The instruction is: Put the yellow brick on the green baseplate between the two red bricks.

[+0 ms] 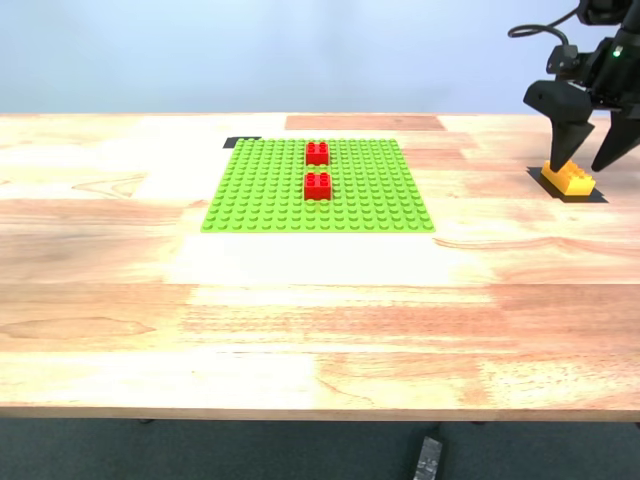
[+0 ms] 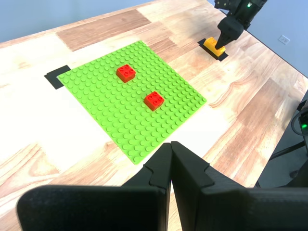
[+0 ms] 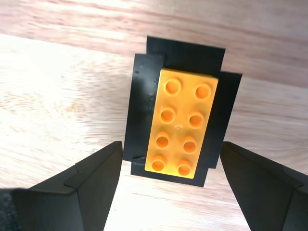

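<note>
The surface (image 1: 300, 320) I work over is smooth pale wood, streaky-grained. The green baseplate (image 1: 260, 195), the two red bricks (image 1: 317, 153) (image 1: 317, 185) and the yellow brick (image 3: 182, 127) look like glossy studded plastic. The black patch (image 3: 144, 96) under it is slightly shiny. My second claw (image 3: 168, 185) looks matt black.

Yellow brick (image 3: 181, 128) – orange-yellow, oblong, two rows of four studs, flat and studs up on a black patch, well apart from the plate, out at about 3 o'clock of it in the exterior view. Green baseplate (image 1: 260, 190) – lime, square, studded all over, flat on the surface. Two red bricks (image 1: 317, 153) (image 1: 317, 186) – small, square, four-studded, seated on the plate near its middle column, one at 12 o'clock of the other, a narrow gap between.
</note>
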Robot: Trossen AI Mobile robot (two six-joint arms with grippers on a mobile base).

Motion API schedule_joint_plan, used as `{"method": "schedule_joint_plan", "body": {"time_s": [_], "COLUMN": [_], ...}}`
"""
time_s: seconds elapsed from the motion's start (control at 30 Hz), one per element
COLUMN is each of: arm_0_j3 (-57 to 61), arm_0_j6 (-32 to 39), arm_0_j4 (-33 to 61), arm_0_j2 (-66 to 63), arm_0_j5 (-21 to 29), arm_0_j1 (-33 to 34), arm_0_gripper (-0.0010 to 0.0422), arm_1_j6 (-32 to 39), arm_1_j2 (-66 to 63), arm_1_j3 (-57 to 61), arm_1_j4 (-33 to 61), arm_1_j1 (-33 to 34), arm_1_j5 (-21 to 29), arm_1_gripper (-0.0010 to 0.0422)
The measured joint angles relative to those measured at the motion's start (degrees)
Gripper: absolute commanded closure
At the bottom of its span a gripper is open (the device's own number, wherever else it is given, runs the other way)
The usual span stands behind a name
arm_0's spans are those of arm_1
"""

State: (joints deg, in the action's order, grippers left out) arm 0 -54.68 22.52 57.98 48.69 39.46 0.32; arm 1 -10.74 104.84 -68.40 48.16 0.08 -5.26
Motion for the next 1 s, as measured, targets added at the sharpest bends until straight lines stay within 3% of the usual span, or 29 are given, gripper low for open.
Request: {"method": "schedule_joint_plan", "body": {"time_s": [0.3, 0.73, 1.0], "arm_0_j3": [0.0, -0.1, -0.1], "arm_0_j6": [0.0, 0.0, -0.1], "arm_0_j4": [0.6, 0.5, 0.4], "arm_0_j2": [-1.0, -1.9, -1.9], "arm_0_j5": [0.0, 0.0, 0.0], "arm_0_j1": [0.0, 0.0, 0.0], "arm_0_gripper": [0.0413, 0.0412, 0.0413], "arm_1_j6": [0.6, 0.0, 0.0], "arm_1_j2": [0.0, 0.2, 2.0], "arm_1_j3": [3.4, 3.7, 3.8], "arm_1_j4": [-5.5, -7.1, -8.1], "arm_1_j1": [0.0, -0.1, -1.2], "arm_1_j5": [0.0, 2.6, 2.6], "arm_1_gripper": [0.0142, 0.0224, 0.0238]}}
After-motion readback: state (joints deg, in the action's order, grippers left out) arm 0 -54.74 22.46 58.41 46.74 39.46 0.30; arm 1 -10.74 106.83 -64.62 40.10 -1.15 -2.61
